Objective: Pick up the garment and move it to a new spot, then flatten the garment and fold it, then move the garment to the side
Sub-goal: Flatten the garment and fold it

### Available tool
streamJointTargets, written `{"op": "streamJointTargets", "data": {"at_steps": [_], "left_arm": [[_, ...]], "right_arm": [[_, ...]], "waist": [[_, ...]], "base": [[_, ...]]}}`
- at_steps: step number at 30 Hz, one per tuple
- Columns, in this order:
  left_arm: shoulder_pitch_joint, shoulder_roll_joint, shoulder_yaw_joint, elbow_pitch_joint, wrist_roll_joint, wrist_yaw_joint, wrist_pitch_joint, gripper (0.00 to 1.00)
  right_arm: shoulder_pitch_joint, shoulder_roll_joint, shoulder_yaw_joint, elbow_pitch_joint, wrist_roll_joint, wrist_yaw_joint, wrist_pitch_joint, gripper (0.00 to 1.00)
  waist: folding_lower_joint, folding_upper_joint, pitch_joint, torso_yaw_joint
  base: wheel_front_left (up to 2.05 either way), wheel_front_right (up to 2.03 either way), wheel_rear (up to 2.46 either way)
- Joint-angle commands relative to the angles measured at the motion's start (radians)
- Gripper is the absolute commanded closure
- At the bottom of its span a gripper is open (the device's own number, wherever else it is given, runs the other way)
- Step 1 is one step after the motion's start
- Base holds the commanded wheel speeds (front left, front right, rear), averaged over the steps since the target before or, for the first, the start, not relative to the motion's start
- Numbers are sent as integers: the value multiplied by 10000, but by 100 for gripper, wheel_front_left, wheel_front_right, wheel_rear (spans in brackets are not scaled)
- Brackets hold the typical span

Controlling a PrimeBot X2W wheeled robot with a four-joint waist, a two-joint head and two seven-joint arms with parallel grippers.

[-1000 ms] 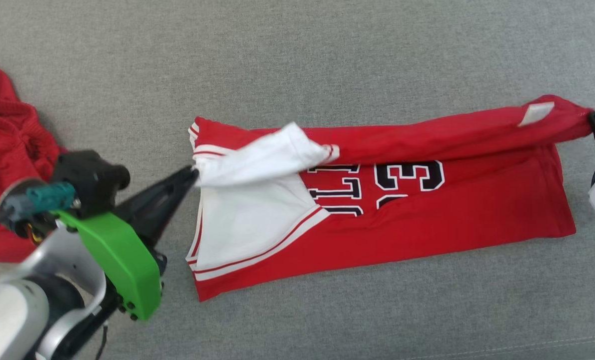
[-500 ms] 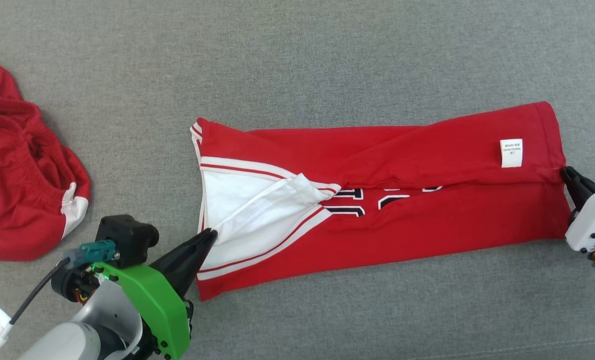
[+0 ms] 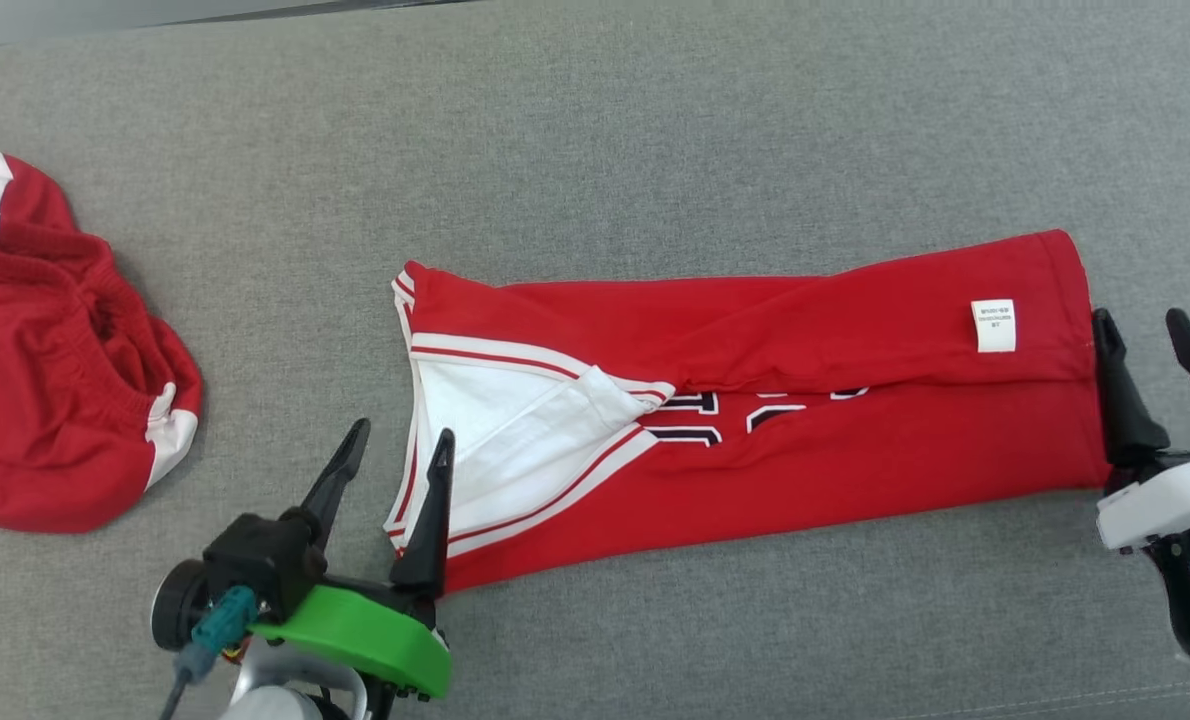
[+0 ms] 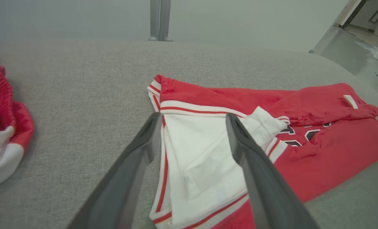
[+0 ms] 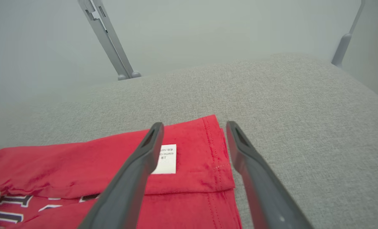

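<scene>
red jersey (image 3: pixel 805 470) lies folded lengthwise into a long flat band at the centre of the grey woven surface (image 3: pixel 655 150). soft knit, with a white panel with red-striped trim at one end and a white care label (image 3: pixel 993 326) near the stitched hem. left gripper (image 3: pixel 402 430) is at the trimmed end with fingers spread, clamping nothing. right gripper (image 3: pixel 1138 316) is just beside the hem with fingers apart, empty. crumpled red shorts (image 3: pixel 45 400) with a ribbed waistband lie well apart.
</scene>
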Motion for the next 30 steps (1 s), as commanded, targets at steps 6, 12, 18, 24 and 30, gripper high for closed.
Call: {"op": "streamJointTargets", "data": {"at_steps": [6, 12, 18, 24, 30], "left_arm": [[541, -1078, 607, 957, 1220, 578, -1201, 0], [1625, -2467, 2311, 309, 3069, 90, -1197, 0], [2624, -3276, 3158, 152, 4393, -846, -1201, 0], [3022, -3612, 3168, 53, 5496, -1113, -1200, 0], [3018, -3830, 2911, 55, 5876, -1261, -1201, 0]], "right_arm": [[-78, 124, 639, 839, -999, -14, -1487, 0], [446, 925, 220, 636, -1980, -15, -1523, 0], [1009, 1447, 90, 1408, -1668, -15, -1526, 0], [699, 1086, 209, 3150, -745, -15, -1481, 0], [-206, 440, -186, 4887, 209, -12, -732, 0]], "waist": [[1, 0, -601, 56], [1, 0, -1327, 216], [1, 0, -2055, 511], [1, 0, -2376, 935], [1, 0, -2237, 1436]], "base": [[0, 0, 0], [0, 0, 0], [0, 0, 0], [0, 0, 0], [0, 0, 0]]}}
